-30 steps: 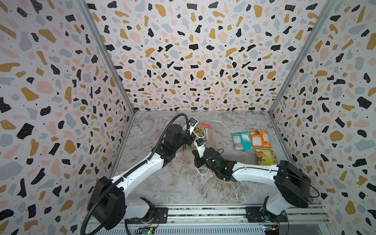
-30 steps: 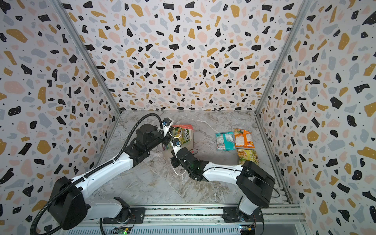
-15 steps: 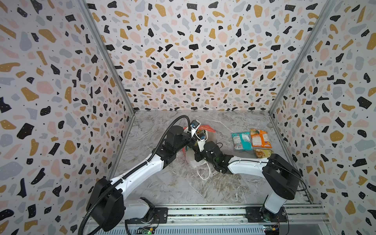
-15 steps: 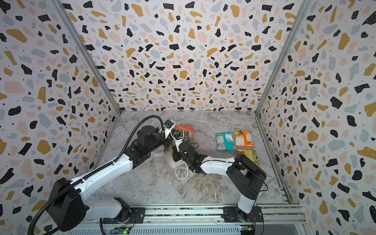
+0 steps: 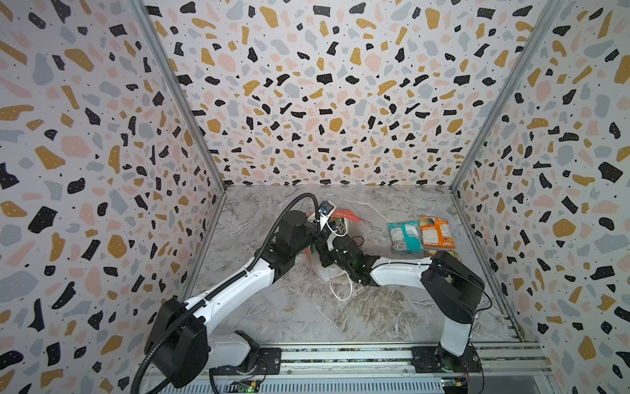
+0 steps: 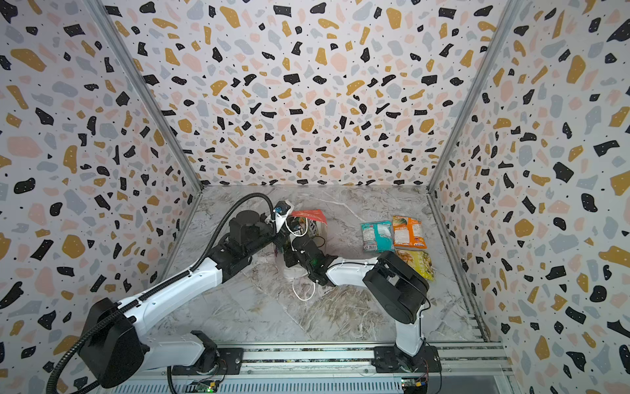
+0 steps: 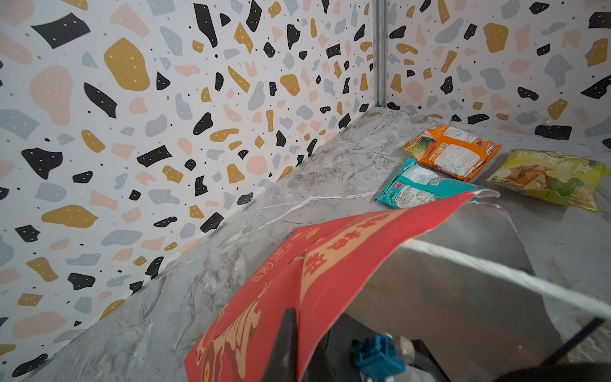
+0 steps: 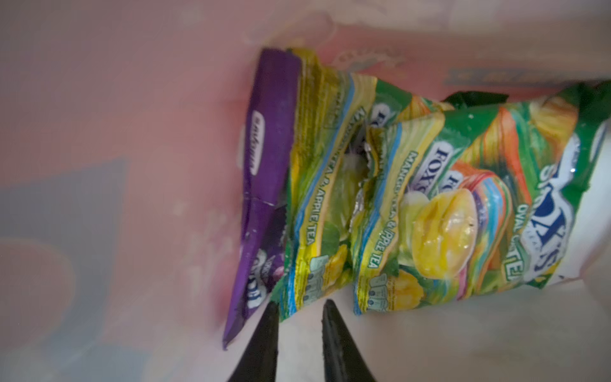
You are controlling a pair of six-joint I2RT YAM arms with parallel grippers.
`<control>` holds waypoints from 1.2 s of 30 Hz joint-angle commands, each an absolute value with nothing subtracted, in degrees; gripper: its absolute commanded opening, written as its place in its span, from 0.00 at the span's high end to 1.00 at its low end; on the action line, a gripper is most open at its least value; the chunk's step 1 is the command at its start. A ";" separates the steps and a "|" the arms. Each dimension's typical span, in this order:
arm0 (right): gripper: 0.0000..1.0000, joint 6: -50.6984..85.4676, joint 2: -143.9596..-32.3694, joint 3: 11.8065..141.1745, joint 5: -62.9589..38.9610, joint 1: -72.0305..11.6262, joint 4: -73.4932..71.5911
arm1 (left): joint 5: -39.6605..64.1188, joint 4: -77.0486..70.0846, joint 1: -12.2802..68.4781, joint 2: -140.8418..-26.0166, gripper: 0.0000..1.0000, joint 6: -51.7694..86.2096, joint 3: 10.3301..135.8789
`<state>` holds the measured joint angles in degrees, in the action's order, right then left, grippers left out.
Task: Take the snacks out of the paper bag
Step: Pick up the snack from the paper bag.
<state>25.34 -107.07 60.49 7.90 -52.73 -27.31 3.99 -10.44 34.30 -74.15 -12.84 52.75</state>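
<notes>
- The paper bag (image 5: 344, 215) (image 6: 308, 215) sits on the marble table (image 5: 289, 307) near the centre of both top views, and both arms meet at it. Only its red far wall and some white inside show. I cannot tell whether it stands straight or leans.
- A white cord handle (image 5: 341, 290) trails on the table just below the bag in the frame.
- The left gripper (image 7: 294, 314) is closed on the bag's red wall (image 7: 330, 264). One dark finger (image 7: 287, 334) lies against the printed outside, low in the left wrist view; the other is hidden behind the paper.
- The right gripper (image 8: 299, 309) is inside the bag. Its two black tips are parted by a narrow gap and clamp nothing (they sit right at the bottom edge of a packet).
- Three snacks are in the bag, side by side across the middle of the right wrist view: a purple packet (image 8: 264, 165), a green-yellow packet (image 8: 324, 198) and a second green-yellow packet marked FOX'S (image 8: 463, 205).
- Three more snacks lie on the table, right of the bag in both top views: a teal packet (image 5: 404, 235) (image 6: 376, 235), an orange packet (image 5: 436, 232) (image 6: 408, 232) touching it, and a yellow packet (image 6: 417, 264) just below them, partly behind the right arm.
</notes>
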 commanded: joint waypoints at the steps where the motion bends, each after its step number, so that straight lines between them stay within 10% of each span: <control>1: 0.73 27.47 -107.82 64.23 10.48 -51.94 -23.90 | 5.51 -13.53 34.45 -73.38 1.00 -12.72 52.83; 14: 0.64 33.02 -117.51 75.72 18.68 -51.00 -12.16 | 6.06 -13.77 34.45 -73.69 1.00 -12.90 52.54; 22: 0.99 34.04 -117.80 76.49 19.34 -50.54 -11.25 | 6.07 -13.97 34.45 -73.61 1.00 -12.92 52.37; 36: 1.00 25.57 -107.50 66.74 15.50 -52.97 -21.07 | 2.58 -13.98 34.45 -73.30 1.00 -12.92 51.33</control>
